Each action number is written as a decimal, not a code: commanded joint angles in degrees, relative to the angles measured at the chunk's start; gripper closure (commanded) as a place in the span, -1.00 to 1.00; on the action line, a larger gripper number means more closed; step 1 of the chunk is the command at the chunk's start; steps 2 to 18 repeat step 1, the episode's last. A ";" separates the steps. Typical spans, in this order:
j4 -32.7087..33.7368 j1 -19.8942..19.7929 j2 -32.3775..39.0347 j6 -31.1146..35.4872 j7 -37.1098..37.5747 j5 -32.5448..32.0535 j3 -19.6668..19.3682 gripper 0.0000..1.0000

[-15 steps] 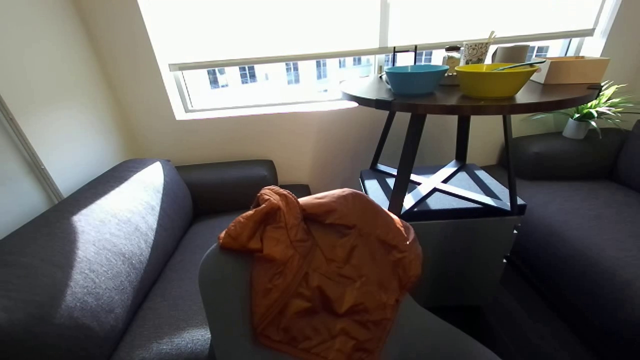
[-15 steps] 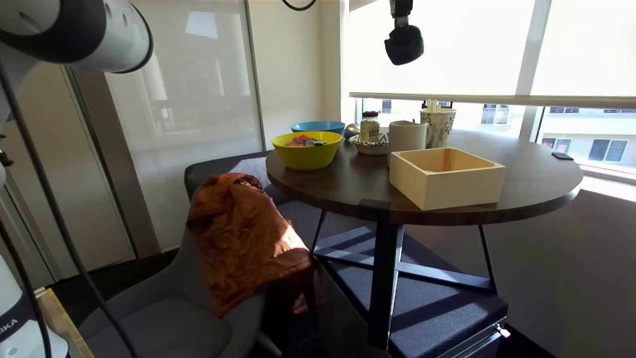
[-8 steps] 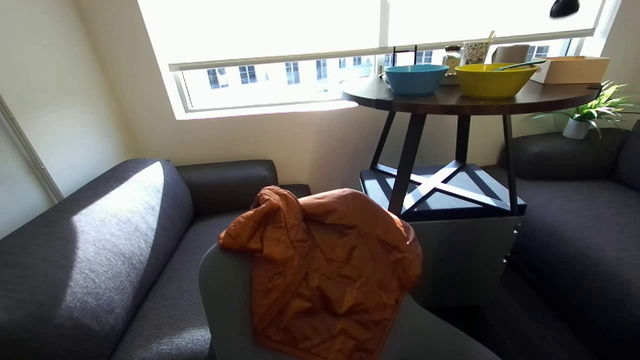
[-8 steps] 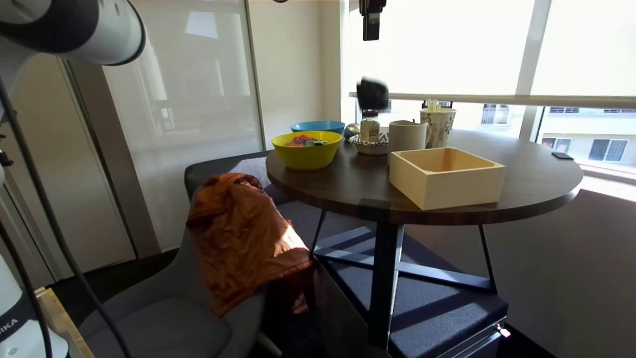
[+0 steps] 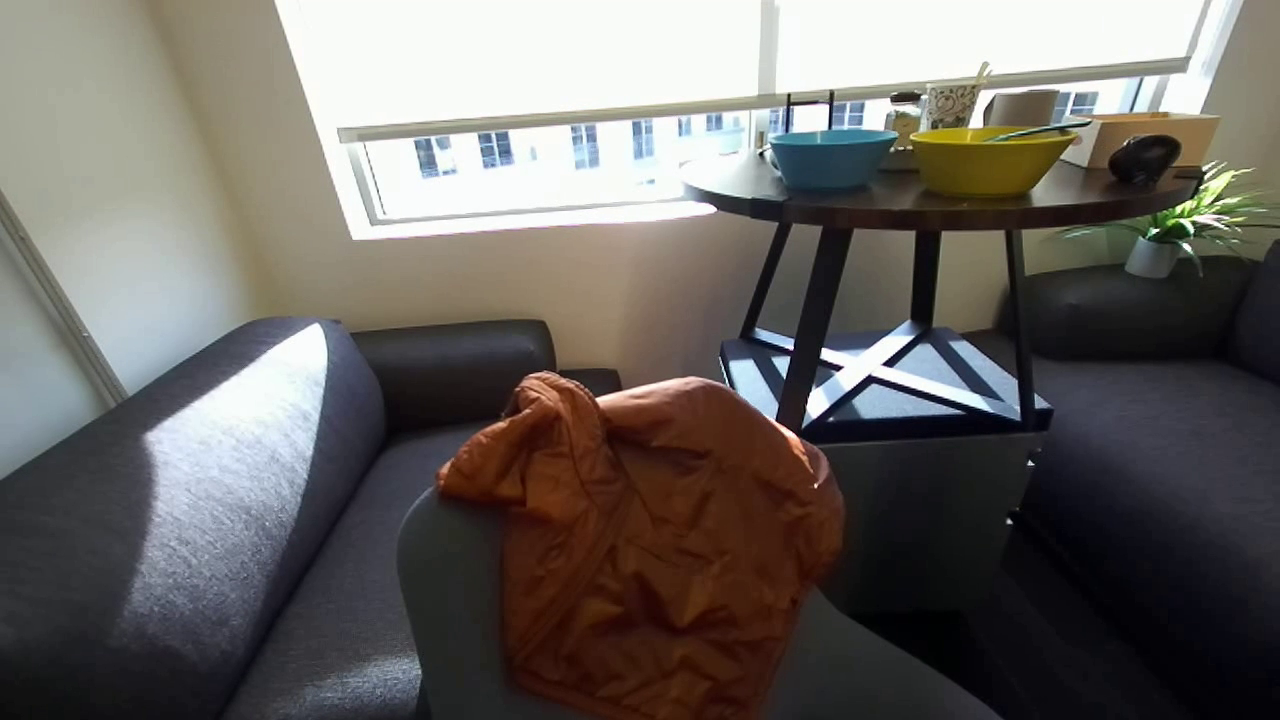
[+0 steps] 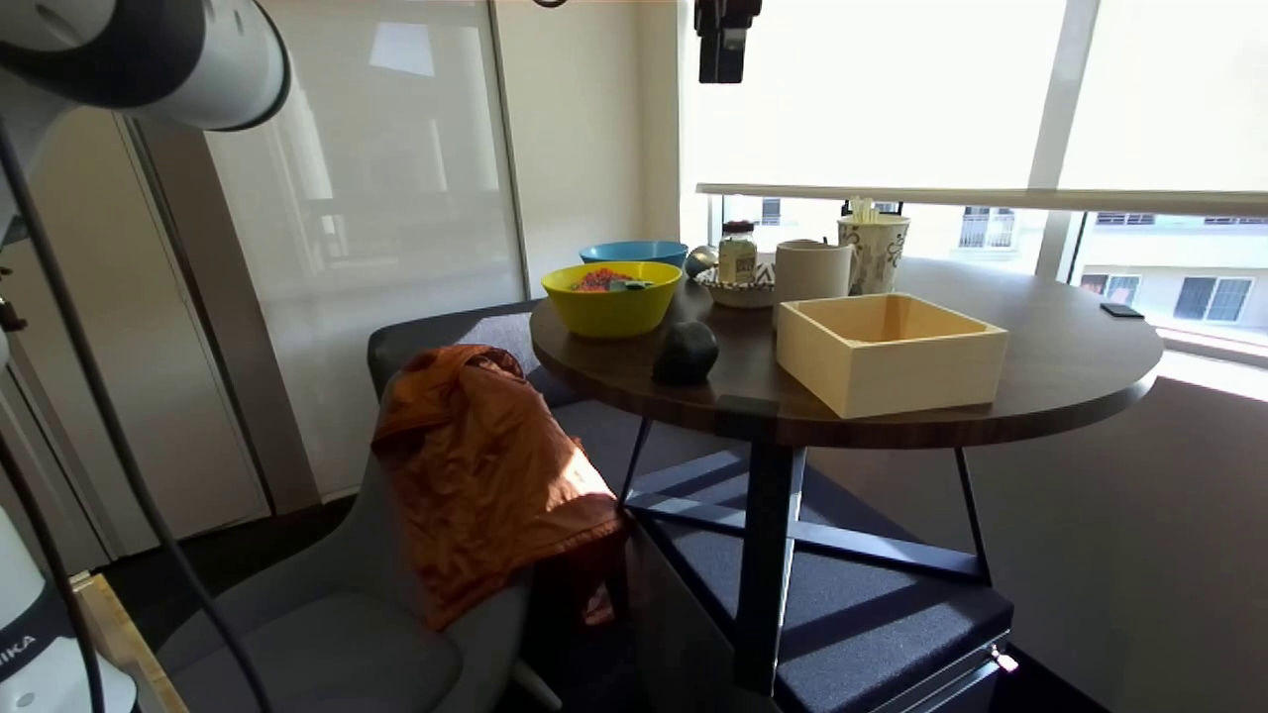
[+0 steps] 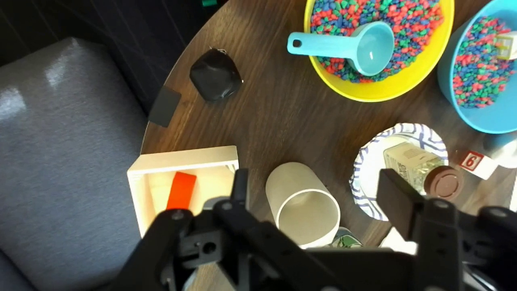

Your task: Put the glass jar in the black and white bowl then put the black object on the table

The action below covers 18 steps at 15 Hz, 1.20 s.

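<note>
We've got the black lump [image 6: 686, 354] sitting on the bench [image 6: 1050, 307], near the yellow bowl [image 6: 611, 312] and to its right in both exterior views. It looks about as broad as long, so we can't call a long axis or say which way it points. Behind and right of the yellow bowl in an exterior view, there's the glass jar [image 6: 738, 259], inside the patterned bowl [image 7: 404, 131]: upright, long axis vertical, capped end up! And high above the yellow bowl's level, our pincer [image 7: 315, 180] is spread wide, gripping nothing.
</note>
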 commanded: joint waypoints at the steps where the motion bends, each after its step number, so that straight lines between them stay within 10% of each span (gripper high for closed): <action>1: -0.92 -0.03 -0.80 0.35 -1.89 0.22 -0.39 -0.89; 18: -0.92 -0.03 -0.80 0.35 -1.89 0.22 -0.39 -0.89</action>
